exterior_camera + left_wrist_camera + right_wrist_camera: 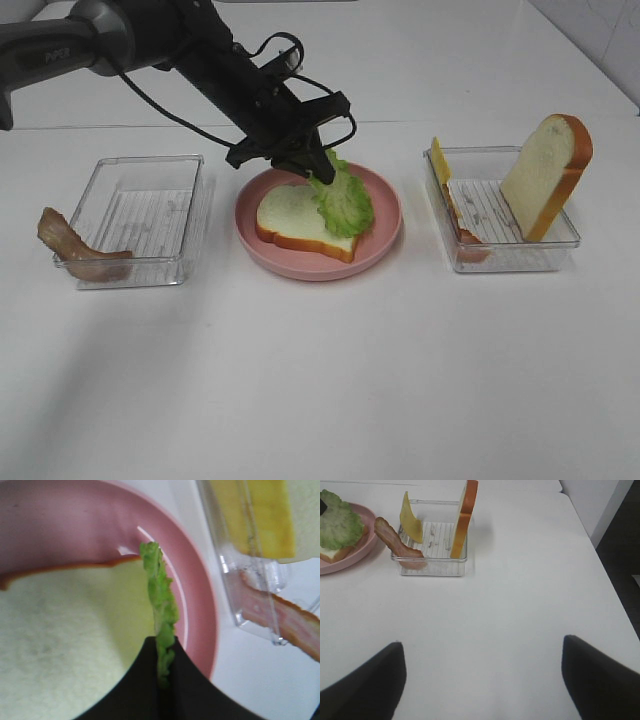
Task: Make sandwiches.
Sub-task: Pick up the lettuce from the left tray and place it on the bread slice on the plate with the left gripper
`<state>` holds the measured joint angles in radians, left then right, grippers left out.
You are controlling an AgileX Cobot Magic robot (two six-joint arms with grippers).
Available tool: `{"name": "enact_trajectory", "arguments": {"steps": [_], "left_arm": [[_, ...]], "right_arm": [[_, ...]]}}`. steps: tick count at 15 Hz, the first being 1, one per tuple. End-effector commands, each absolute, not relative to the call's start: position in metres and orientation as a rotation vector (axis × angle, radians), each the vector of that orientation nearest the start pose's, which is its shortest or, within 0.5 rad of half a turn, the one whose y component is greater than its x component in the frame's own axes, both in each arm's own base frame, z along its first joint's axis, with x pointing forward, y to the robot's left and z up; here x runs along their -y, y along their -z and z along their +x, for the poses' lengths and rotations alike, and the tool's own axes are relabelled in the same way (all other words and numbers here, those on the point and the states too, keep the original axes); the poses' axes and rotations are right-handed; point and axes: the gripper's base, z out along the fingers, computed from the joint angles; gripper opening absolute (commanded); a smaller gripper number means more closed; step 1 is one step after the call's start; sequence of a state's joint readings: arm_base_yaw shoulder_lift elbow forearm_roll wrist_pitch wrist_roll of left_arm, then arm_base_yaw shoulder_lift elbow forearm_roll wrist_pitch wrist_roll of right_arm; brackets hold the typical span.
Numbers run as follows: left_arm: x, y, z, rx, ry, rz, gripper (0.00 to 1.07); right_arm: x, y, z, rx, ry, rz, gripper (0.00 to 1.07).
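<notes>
Closest to your left wrist camera, the left gripper [162, 647] has its dark fingers pressed together on one end of a single lettuce leaf [160, 600], seen edge-on. The leaf runs out over one flat bread slice [65, 635] that lies on the pink plate [202, 625]. Beyond the plate's rim you see the right-hand tray [260, 575], with one cheese slice [257, 515] inside it and the right bacon strip [295, 625] crossing its corner. From the high camera, count two bread slices: the flat one on the plate at the middle of the table [320, 400], and the upright bread slice [548, 172] leaning in the right-hand tray at the side away from the plate. The leaf hangs from the pinch just above the plate, its lower part lying on the right half of the flat slice. There are two clear trays, one on each side of the plate and apart from it. The left-hand tray [140, 205] has the left bacon strip [75, 250] draped over its outer front corner, which makes two bacon strips in all. Your right wrist camera shows the right gripper [482, 680] with its fingers spread wide over bare table, gripping nothing, well apart from the right-hand tray. There the cheese and the bacon stand at the tray's plate side.
</notes>
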<state>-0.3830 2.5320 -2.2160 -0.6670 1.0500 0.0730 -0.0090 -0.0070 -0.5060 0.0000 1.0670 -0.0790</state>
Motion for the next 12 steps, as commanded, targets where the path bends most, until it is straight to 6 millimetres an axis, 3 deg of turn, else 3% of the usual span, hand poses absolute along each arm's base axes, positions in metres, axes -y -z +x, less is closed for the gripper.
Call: {"name": "enact_trajectory", "arguments": {"steps": [1,3,4,5,6,7,8,12], "left_arm": [[0.24,-0.148,0.475,-2.818,0.881,0.325,0.0],[0.237,-0.145,0.475,-2.837,0.823,0.325,0.04],[0.236,-0.145,0.476,-2.834,0.801,0.325,0.16],[0.236,-0.145,0.477,-2.833,0.787,0.329,0.2],[0.234,-0.147,0.478,-2.818,0.742,0.343,0.49],[0.233,-0.149,0.478,-2.814,0.731,0.349,0.57],[0.232,-0.155,0.478,-2.804,0.709,0.362,0.73],[0.222,-0.195,0.476,-2.731,0.582,0.428,0.74]], "right_arm": [[0.0,-0.278,-0.008,-2.017,0.062,-0.075,0.8],[0.0,-0.278,-0.008,-2.017,0.062,-0.075,0.8],[0.0,-0.278,-0.008,-2.017,0.062,-0.075,0.8],[0.0,-0.278,-0.008,-2.017,0.062,-0.075,0.8],[0.0,-0.278,-0.008,-2.017,0.062,-0.075,0.8],[0.0,-0.278,-0.008,-2.017,0.062,-0.075,0.8],[0.0,-0.278,-0.008,-2.017,0.062,-0.075,0.8],[0.0,-0.278,-0.008,-2.017,0.062,-0.075,0.8]]}}
